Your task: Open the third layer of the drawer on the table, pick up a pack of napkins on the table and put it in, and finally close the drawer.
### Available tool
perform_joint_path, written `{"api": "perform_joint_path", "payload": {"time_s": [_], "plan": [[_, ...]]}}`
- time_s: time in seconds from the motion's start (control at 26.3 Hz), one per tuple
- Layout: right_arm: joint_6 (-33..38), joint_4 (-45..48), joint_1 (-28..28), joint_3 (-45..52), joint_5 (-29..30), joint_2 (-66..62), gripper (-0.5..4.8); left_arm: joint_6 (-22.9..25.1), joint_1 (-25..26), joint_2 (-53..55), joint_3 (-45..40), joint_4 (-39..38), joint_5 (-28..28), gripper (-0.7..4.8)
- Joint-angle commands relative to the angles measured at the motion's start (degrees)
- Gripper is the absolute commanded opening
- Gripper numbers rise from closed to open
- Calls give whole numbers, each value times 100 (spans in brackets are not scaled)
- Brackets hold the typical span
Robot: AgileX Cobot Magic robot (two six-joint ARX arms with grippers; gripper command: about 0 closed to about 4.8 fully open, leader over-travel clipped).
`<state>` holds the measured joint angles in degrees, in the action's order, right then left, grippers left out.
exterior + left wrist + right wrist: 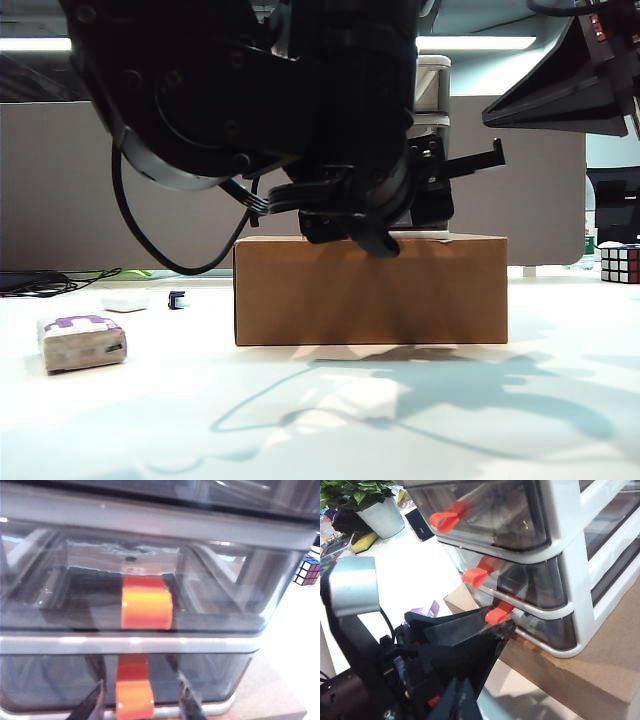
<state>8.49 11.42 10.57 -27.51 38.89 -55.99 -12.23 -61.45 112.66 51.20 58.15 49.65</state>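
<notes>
Sitting up on a brown cardboard box (370,290), the drawer (570,580) has its three tiers stacked upright, all tab handles poking straight out at the left gripper (142,700). That gripper is right in front of the third layer (60,680), fingers spread to either side of its red-orange handle (134,700), and neither finger looks to be touching the tab. I can't tell if the tray has come out at all. All the trays are see-through smoky grey and look empty as far as I can make out, glare hides part of them.

From the right wrist camera, the dark wedge near the lowest handle is the left gripper; the right gripper (497,632) hangs away from the drawer, closed and empty.

The pack of napkins (82,342) lies flat on the bench (420,420), well off to the side of and below the left gripper, long axis running roughly along the bench's near edge.
</notes>
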Motion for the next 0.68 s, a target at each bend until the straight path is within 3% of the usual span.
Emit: {"api": "perform_joint_path", "payload": {"time_s": [0.04,0.15,0.19,0.23,0.34,0.38,0.68], "plan": [[-20,37,7,-24,28,7,-4,24,24,-11,20,90,4,177],[-20,37,9,-24,28,7,-4,24,24,-11,20,85,4,171],[-17,37,9,-24,28,7,-4,24,24,-11,20,79,4,149],[-17,37,11,-24,28,7,-4,24,24,-11,20,66,4,81],[-17,37,46,-24,28,9,-4,24,26,-11,20,52,7,48],[-20,37,52,-24,26,7,-4,22,26,-11,20,9,11,0],[-142,216,297,-24,-190,-94,-4,22,-17,-11,13,-90,70,-6]]}}
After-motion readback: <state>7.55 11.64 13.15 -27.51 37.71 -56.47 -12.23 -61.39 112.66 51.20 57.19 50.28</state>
